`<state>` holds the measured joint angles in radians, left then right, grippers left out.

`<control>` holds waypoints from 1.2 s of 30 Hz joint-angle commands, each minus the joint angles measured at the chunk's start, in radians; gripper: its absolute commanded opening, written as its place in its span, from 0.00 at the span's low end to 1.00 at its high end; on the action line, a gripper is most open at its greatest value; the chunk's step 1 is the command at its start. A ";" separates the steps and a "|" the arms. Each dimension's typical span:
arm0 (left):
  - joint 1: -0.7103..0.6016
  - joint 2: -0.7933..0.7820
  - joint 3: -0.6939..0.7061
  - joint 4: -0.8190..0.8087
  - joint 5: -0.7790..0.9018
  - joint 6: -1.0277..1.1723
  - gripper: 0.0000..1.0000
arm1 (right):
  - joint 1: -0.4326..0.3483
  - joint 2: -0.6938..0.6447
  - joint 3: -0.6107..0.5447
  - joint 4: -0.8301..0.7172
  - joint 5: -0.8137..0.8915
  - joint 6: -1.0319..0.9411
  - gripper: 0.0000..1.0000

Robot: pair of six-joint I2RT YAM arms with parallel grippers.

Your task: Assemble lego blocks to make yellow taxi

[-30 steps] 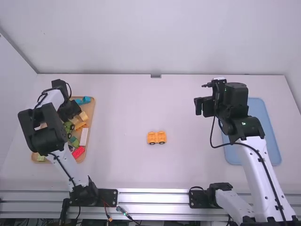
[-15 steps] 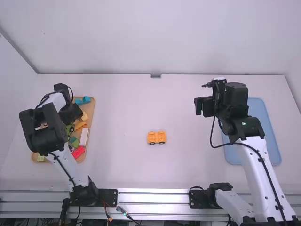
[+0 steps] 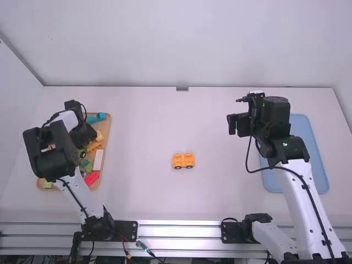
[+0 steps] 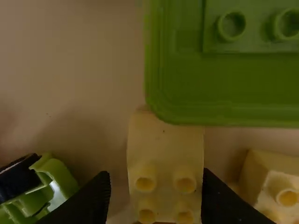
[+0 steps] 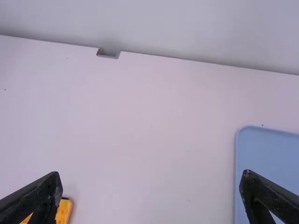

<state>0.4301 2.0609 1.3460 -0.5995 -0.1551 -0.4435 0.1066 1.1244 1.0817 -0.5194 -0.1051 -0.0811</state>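
Note:
An orange wheeled car base (image 3: 183,160) rests mid-table; its corner, an orange piece (image 5: 63,211), shows beside a finger in the right wrist view. My left gripper (image 3: 82,133) is low over the wooden tray (image 3: 108,137) of loose blocks. In the left wrist view, my left gripper (image 4: 156,193) stands open, its fingers on either side of a pale yellow studded block (image 4: 165,154). A green plate-like part (image 4: 187,88) overlaps that block's far end. My right gripper (image 3: 238,124) is above the table's right side; in the right wrist view my right gripper (image 5: 152,193) is wide open and holds nothing.
A blue tray (image 3: 309,124) lies at the right, beneath the right arm. The wooden tray also holds a white block (image 3: 98,159), a red block (image 3: 92,177) and blue pieces (image 3: 97,117). Another yellow block (image 4: 273,182) and a green wheeled part (image 4: 56,177) flank the left gripper.
My left gripper has moved slightly down over the wooden tray. The right arm and the orange car base have stayed put.

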 commanded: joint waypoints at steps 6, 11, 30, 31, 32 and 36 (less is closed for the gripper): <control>0.002 0.007 -0.016 0.014 -0.021 -0.011 0.33 | 0.004 0.003 0.032 -0.001 0.000 0.002 0.99; 0.002 0.007 0.052 -0.034 -0.022 -0.014 0.15 | 0.006 0.003 0.032 -0.001 0.001 0.002 0.99; -0.180 -0.179 0.109 -0.305 -0.185 -0.487 0.02 | 0.005 0.003 0.032 -0.005 0.000 -0.006 0.99; -0.212 -0.209 0.085 -0.303 -0.187 -0.539 0.02 | 0.005 0.003 0.032 -0.005 0.000 -0.006 0.99; -0.238 -0.233 0.064 -0.303 -0.187 -0.578 0.02 | 0.005 0.003 0.032 -0.005 0.000 -0.006 0.99; -0.377 -0.340 -0.032 -0.318 -0.186 -0.805 0.02 | 0.005 0.003 0.032 -0.009 0.000 -0.006 0.99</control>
<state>0.1059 1.7729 1.3602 -0.9051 -0.3130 -1.0504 0.1066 1.1248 1.0817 -0.5255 -0.1055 -0.0853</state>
